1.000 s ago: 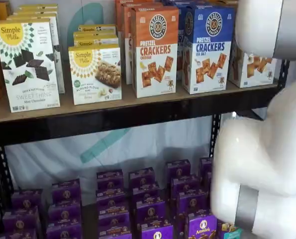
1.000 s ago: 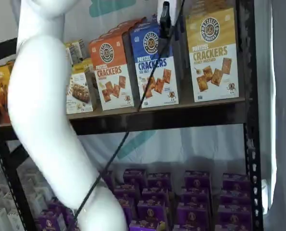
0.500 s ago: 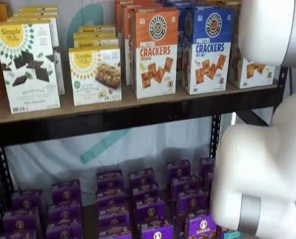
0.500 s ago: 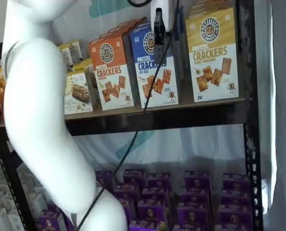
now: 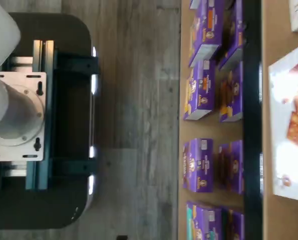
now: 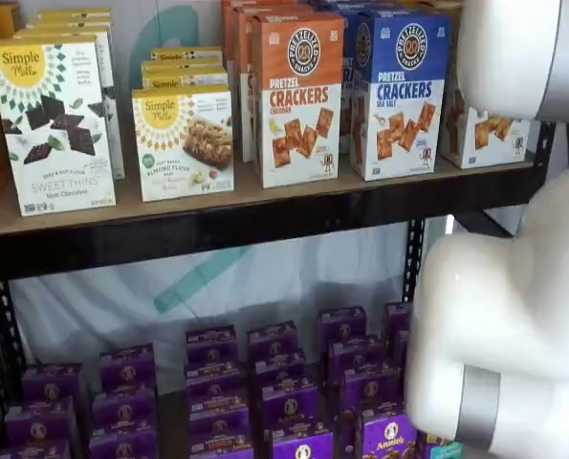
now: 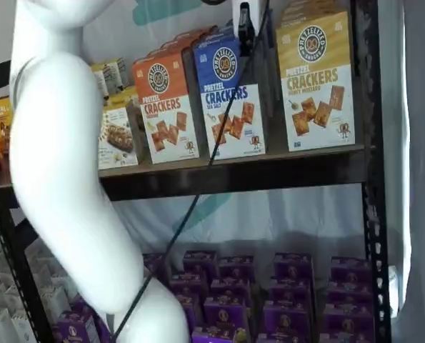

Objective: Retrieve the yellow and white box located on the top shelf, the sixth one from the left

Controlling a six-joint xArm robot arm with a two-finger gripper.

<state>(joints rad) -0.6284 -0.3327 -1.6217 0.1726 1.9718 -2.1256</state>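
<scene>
Yellow and white box (image 7: 316, 80) stands on the top shelf (image 7: 269, 170); pincer (image 7: 244, 21) gap indiscernible.

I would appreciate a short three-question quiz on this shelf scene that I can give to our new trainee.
1. True or false: the yellow and white box stands upright on the top shelf.
2. In a shelf view, which carton stands directly beside it? A) the blue pretzel cracker carton B) a purple box C) a Simple Mills box
3. Fill in: the gripper hangs in front of the ____ carton, with a black cable trailing down from it.

Key
1. True.
2. A.
3. Blue; only a sliver of one dark finger shows, so its opening cannot be judged from the views.
</scene>
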